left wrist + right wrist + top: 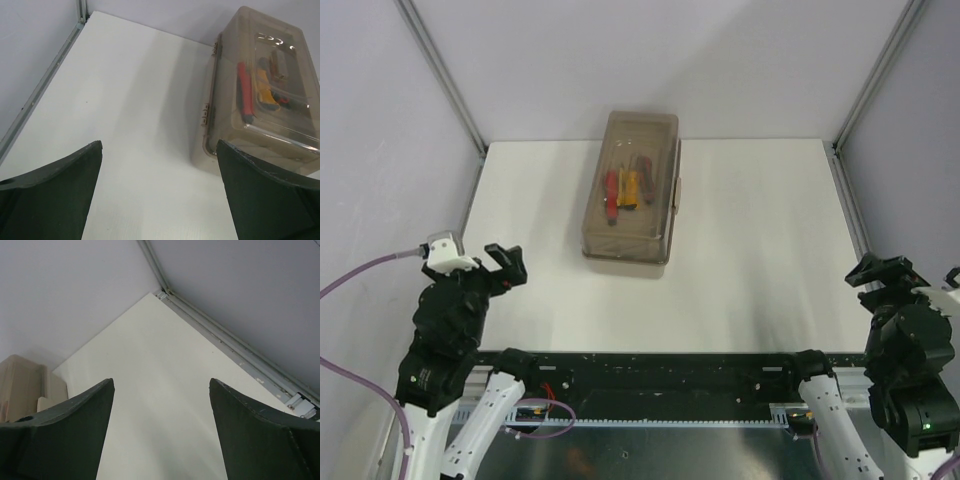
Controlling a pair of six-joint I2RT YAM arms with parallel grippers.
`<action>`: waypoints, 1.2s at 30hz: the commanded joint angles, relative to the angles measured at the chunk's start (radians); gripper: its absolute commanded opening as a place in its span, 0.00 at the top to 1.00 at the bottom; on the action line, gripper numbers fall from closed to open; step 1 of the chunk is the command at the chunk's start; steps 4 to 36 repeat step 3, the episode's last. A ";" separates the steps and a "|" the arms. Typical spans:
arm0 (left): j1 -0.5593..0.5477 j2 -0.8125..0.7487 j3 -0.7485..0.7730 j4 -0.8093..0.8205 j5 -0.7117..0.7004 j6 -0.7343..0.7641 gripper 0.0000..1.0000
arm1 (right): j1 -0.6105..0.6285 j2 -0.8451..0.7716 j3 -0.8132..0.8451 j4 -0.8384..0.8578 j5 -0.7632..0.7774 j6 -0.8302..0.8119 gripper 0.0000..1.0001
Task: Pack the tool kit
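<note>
**Both grippers spread and empty; closed toolbox at the far middle of the table**

The left gripper (157, 150) stands with its two dark fingers (55, 192) wide apart and nothing between them. In the overhead view this gripper (506, 262) hangs over the near left part of the white table (760, 260), well apart from the box. The right gripper (161, 385) is likewise spread wide and holds nothing. It (880, 270) sits at the near right edge of the table, pointing toward the far right corner.

The toolbox (631, 188) rests on the table toward the far side, a little left of centre, with its long sides running near to far. Its smoky translucent lid (272, 60) is down. The latch (678, 190) is on the right long side, and the hinges (206, 114) on the left long side face the left wrist camera. Through the lid show a red-handled tool (244, 95) and, just to its right, a yellow-handled tool (265, 86), lying lengthwise; other items beside them are too dim to name. The right wrist camera catches only a beige corner of the toolbox (20, 385) at its left edge.

A lilac cable (365, 268) runs from the left wrist off to the left.
</note>
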 commanded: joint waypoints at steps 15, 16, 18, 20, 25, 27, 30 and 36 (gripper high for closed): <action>0.008 0.017 0.034 -0.024 -0.012 0.003 0.00 | -0.002 0.039 0.016 -0.020 0.028 0.025 0.18; 0.008 0.017 0.034 -0.024 -0.012 0.003 0.00 | -0.002 0.039 0.016 -0.020 0.028 0.025 0.18; 0.008 0.017 0.034 -0.024 -0.012 0.003 0.00 | -0.002 0.039 0.016 -0.020 0.028 0.025 0.18; 0.008 0.017 0.034 -0.024 -0.012 0.003 0.00 | -0.002 0.039 0.016 -0.020 0.028 0.025 0.18; 0.008 0.017 0.034 -0.024 -0.012 0.003 0.00 | -0.002 0.039 0.016 -0.020 0.028 0.025 0.18; 0.008 0.017 0.034 -0.024 -0.012 0.003 0.00 | -0.002 0.039 0.016 -0.020 0.028 0.025 0.18; 0.008 0.017 0.034 -0.024 -0.012 0.003 0.00 | -0.002 0.039 0.016 -0.020 0.028 0.025 0.18; 0.008 0.017 0.034 -0.024 -0.012 0.003 0.00 | -0.002 0.039 0.016 -0.020 0.028 0.025 0.18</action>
